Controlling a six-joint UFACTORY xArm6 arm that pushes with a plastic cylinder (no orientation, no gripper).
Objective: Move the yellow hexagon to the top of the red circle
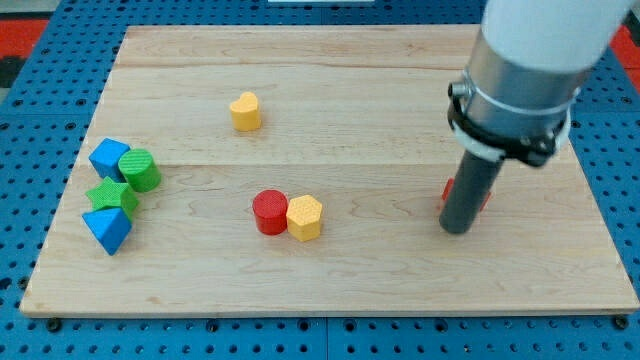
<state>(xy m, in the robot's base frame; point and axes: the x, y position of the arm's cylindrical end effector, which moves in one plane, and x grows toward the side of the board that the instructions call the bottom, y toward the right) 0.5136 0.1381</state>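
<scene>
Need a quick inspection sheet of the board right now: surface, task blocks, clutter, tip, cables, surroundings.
Surface: wooden board, flat, light wood.
Job's things: yellow hexagon touching the view's right side of the red circle, not above it.
Clutter: yellow heart toward the view's top; at the view's left a cluster of blue block, green cylinder, green star, blue triangle; a red block mostly hidden behind the rod.
Grippers: none; my tip is well to the view's right of the hexagon, beside the red block.
Cables: nothing seen.
Surroundings: blue perforated base around the board.
</scene>
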